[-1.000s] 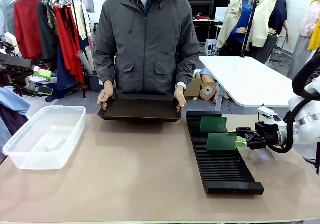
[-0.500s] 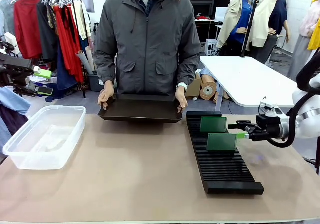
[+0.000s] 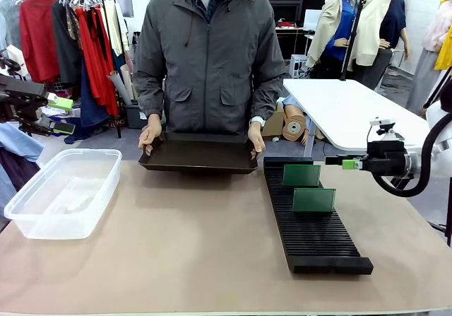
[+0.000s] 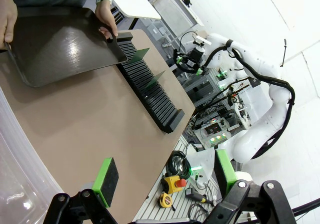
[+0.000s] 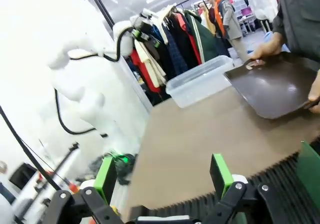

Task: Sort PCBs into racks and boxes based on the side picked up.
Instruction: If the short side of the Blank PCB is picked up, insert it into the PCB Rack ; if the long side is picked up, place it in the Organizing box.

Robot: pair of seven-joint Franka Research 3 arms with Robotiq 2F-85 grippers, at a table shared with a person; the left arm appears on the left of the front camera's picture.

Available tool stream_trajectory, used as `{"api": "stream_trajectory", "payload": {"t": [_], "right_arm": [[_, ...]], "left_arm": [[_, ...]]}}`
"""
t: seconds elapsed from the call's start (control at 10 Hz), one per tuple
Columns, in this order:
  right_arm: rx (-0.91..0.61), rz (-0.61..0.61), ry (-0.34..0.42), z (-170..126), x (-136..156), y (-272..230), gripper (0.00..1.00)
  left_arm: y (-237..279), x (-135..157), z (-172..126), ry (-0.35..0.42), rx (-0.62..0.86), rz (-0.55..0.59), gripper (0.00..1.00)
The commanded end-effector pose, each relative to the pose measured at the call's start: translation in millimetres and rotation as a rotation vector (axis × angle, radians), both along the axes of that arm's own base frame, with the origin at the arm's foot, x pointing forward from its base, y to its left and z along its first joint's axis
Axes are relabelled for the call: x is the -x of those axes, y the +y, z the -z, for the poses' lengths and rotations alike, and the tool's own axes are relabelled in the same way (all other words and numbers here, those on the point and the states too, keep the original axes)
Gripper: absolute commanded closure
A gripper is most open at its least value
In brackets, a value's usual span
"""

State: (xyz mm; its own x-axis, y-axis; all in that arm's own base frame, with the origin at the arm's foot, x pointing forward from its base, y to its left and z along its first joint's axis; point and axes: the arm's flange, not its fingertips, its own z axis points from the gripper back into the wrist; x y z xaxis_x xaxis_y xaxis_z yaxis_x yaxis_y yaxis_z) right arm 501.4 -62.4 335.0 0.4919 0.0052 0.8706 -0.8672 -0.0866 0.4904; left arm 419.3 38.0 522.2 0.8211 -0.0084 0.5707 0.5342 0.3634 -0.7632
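Right claw wide, holding nothing, hovering just right of rack, above bench. Left claw also spread wide, nothing between pads, up at far left beyond bench edge. I see two PCBs upright in rack slots: far PCB, near PCB, apart from each other. Clear box sits on left side of bench. Person's hands grip black tray at far edge, tray just left of rack's far end.
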Motion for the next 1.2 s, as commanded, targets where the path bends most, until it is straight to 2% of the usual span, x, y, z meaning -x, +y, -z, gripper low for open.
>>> {"api": "stream_trajectory", "payload": {"t": [0.0, 0.4, 0.6, 0.8, 1.1], "right_arm": [[-0.073, 0.016, 0.162, -29, 14, 13, 0.0], [-0.042, 0.008, 0.426, -89, 46, 31, 0.0], [-0.004, 0.019, 0.53, -113, 59, 35, 0.0], [0.04, 0.0, 0.613, -128, 71, 34, 0.0], [0.147, -0.022, 0.686, -143, 81, 34, 0.0]], "left_arm": [[0, 1, -2, 0.009, 0.01, 0.003, 0.0], [0, 1, -2, 0.009, 0.01, 0.003, 0.0], [0, 1, -2, 0.009, 0.01, 0.003, 0.0], [0, 1, -2, 0.009, 0.01, 0.003, 0.0], [0, 1, -2, 0.009, 0.01, 0.003, 0.0]]}}
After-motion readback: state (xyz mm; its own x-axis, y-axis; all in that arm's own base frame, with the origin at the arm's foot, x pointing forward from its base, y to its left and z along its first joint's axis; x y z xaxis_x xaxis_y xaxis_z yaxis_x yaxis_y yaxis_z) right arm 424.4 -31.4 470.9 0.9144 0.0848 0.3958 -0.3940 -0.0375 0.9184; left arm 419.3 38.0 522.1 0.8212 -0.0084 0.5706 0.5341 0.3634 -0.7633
